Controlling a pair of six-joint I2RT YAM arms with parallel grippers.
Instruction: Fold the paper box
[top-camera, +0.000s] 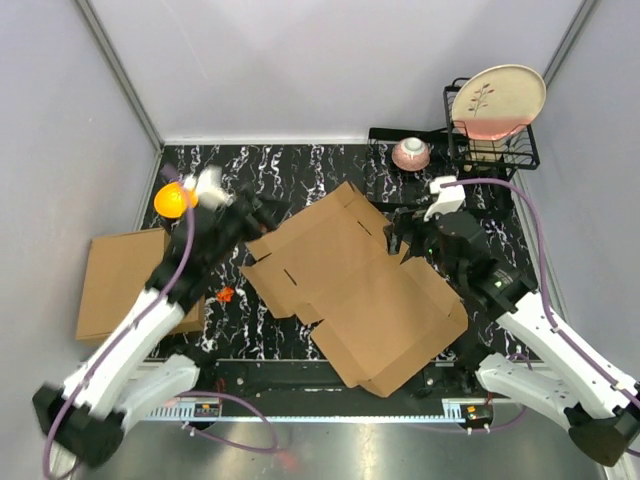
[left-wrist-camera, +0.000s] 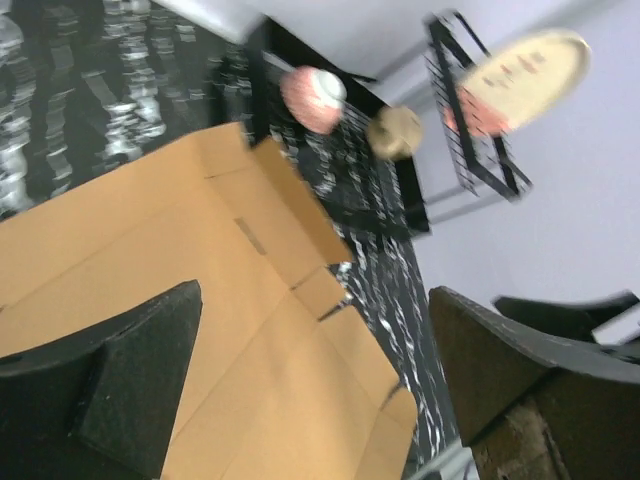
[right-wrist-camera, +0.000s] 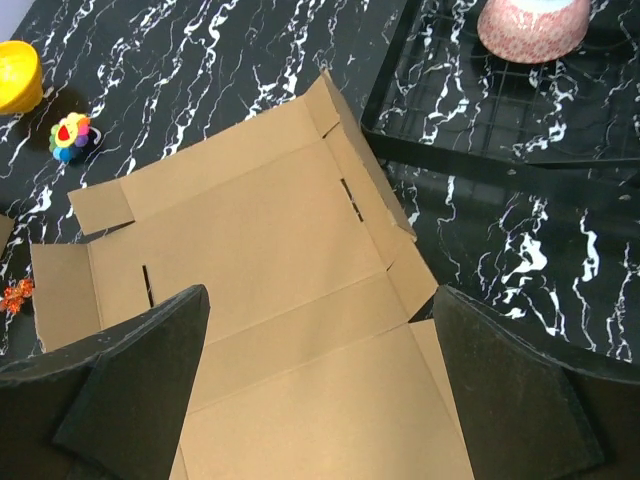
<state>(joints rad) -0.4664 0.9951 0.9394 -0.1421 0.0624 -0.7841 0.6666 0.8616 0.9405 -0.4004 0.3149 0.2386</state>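
Note:
The paper box (top-camera: 350, 290) is a flat brown die-cut cardboard sheet with flaps and slots, lying skewed across the middle of the black marble table. My left gripper (top-camera: 258, 215) hovers at the sheet's upper-left edge; in the left wrist view the gripper (left-wrist-camera: 312, 300) stands open, with only the sheet (left-wrist-camera: 180, 250) below and nothing between the fingers. My right gripper (top-camera: 405, 235) hangs over the sheet's right side. In the right wrist view this gripper (right-wrist-camera: 320, 295) is open too, above the sheet's (right-wrist-camera: 260, 230) crease lines and clear of it.
A stack of closed cardboard (top-camera: 125, 280) lies at the left table edge. An orange-yellow bowl and a small orange scrap (top-camera: 225, 294) are on the left. A pink bowl (top-camera: 411, 153) on a black tray and a wire rack (top-camera: 520, 155) holding a plate (top-camera: 497, 98) stand at the back right.

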